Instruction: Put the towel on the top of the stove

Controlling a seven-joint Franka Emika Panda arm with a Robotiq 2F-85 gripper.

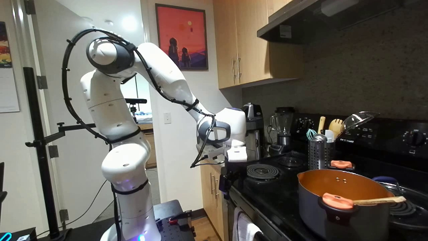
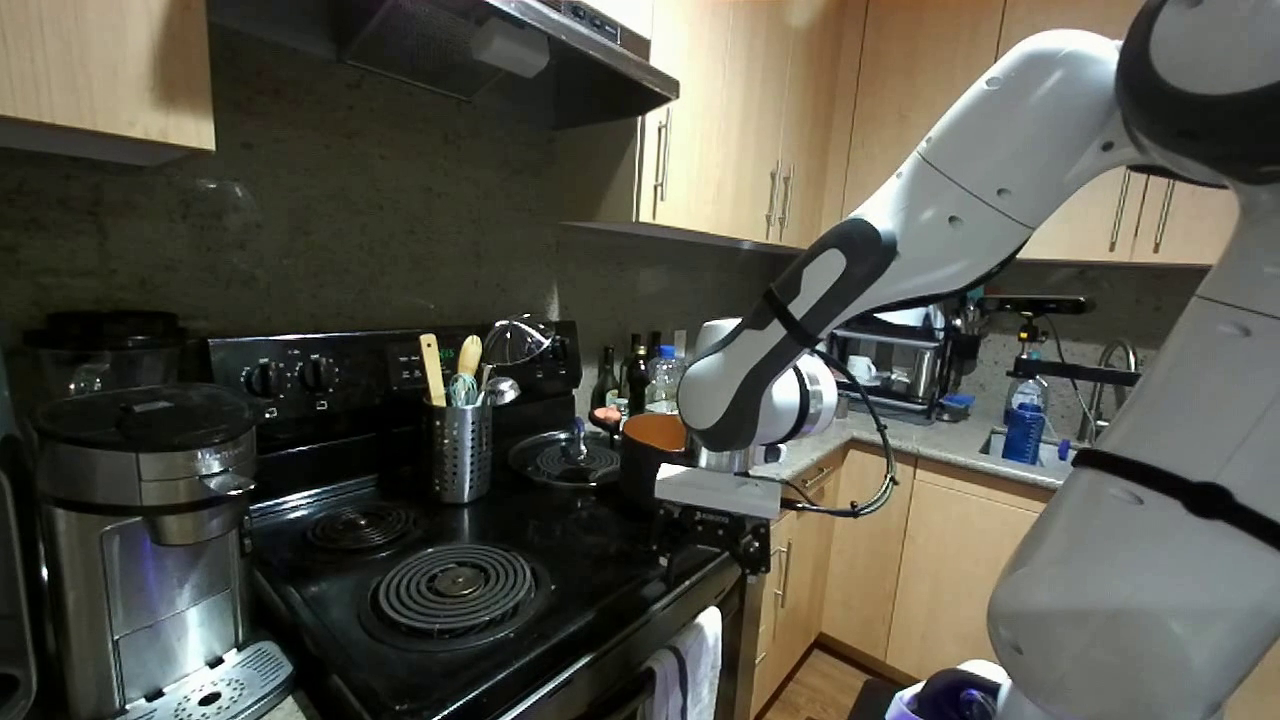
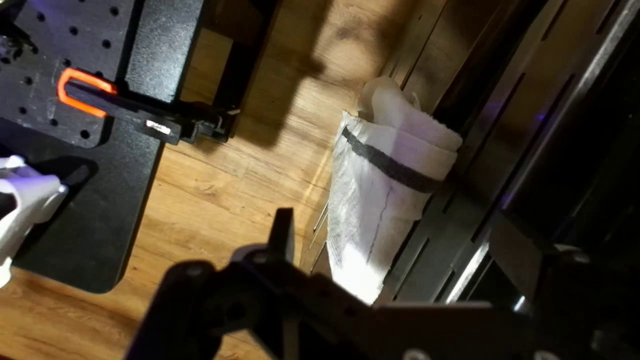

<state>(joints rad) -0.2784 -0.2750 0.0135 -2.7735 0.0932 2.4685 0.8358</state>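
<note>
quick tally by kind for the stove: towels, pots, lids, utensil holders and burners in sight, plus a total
Towel: 1
Pot: 1
Lid: 1
Utensil holder: 1
Coil burners: 3 (visible ones only)
Total: 7

Both exterior views share the stove (image 2: 570, 540) from opposite ends; the wrist view looks down more closely, towel (image 3: 390, 200) at three o'clock.

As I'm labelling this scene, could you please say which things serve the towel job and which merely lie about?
Towel job:
white dark-striped cloth towel
black coil-burner stove
black pincer

Lying about:
grey orange-lined round pot
perforated metal utensil holder
</note>
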